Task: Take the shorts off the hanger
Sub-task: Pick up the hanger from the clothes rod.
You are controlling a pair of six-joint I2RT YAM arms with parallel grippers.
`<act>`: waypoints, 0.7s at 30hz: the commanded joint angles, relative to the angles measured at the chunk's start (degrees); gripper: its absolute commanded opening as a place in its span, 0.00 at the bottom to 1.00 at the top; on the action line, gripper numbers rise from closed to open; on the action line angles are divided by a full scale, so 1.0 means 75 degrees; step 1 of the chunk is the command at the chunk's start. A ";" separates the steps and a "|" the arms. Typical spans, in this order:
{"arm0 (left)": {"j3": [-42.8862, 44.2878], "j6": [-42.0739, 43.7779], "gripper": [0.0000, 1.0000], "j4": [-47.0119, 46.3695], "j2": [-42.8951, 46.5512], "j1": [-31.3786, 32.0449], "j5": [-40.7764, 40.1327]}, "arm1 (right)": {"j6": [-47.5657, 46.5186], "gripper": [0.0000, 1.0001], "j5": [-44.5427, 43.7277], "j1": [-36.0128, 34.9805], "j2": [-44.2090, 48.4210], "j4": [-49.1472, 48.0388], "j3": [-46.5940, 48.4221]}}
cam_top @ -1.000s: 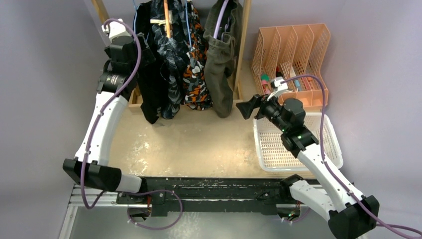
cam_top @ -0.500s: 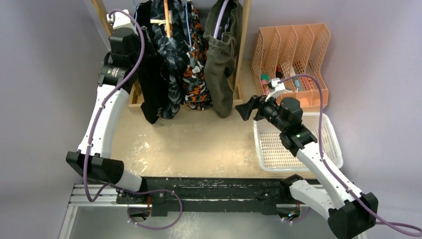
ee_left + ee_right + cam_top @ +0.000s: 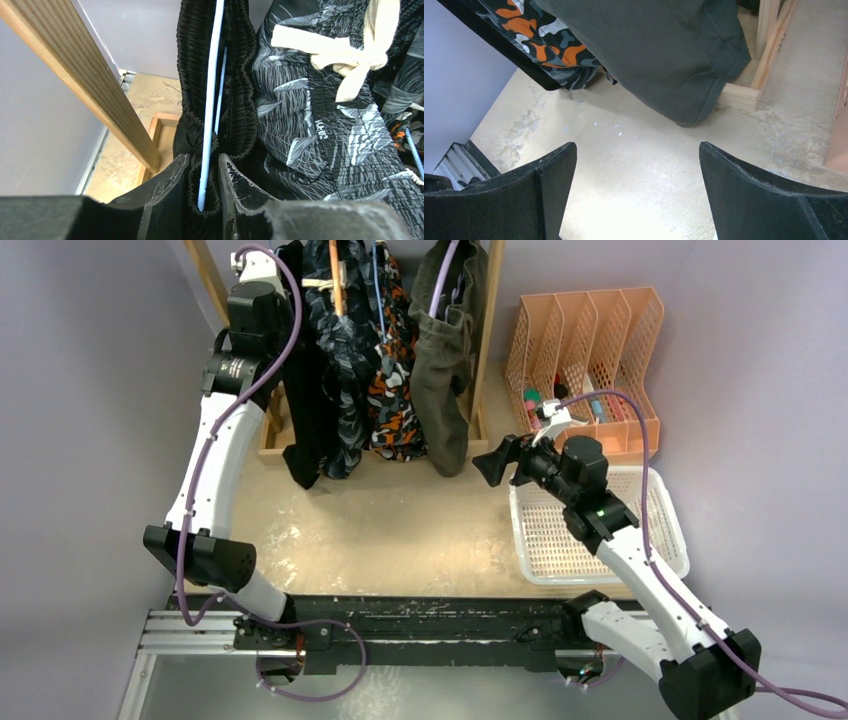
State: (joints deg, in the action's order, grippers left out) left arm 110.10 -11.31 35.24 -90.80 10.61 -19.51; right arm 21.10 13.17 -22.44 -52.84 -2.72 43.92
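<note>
Over the last second my left arm has climbed along the rack at the far edge of the surface. The left pincer has narrowed from a wide spread to a pinch, and its fingers now press the gathered waistband of the black shorts, with the pale blue hanger wire running down the same gap. I judge this to be the grasp for pulling that pair free, though the wire may be caught too. All four pairs are still hanging. The black shorts hang nearest the surface's left edge, beside the wooden post, touching the navy printed shorts. My right pincer stays spread and empty, just short of the olive shorts.
</note>
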 commanded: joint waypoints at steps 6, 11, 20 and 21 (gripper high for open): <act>0.0192 0.0184 0.00 -0.0272 0.0264 -0.0032 -0.0043 | -0.0161 0.93 0.0261 0.0009 0.0108 -0.0058 0.0507; 0.0267 0.0163 0.00 -0.0456 0.0664 -0.0034 -0.0109 | -0.0139 0.93 0.0277 0.0004 0.0071 0.0001 0.0609; 0.0140 -0.0058 0.00 -0.1334 0.1310 -0.0032 -0.0183 | 0.0033 0.93 0.0178 0.0004 -0.0167 0.0010 0.0488; 0.0155 -0.0095 0.00 -0.1273 0.1358 -0.0032 -0.0210 | 0.0034 0.93 0.0188 0.0008 -0.0206 0.0056 0.0484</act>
State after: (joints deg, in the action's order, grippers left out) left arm 110.26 -10.96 33.85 -84.36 10.59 -19.73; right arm 20.93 13.67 -22.44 -53.23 -1.96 45.69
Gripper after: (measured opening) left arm 0.070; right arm 0.930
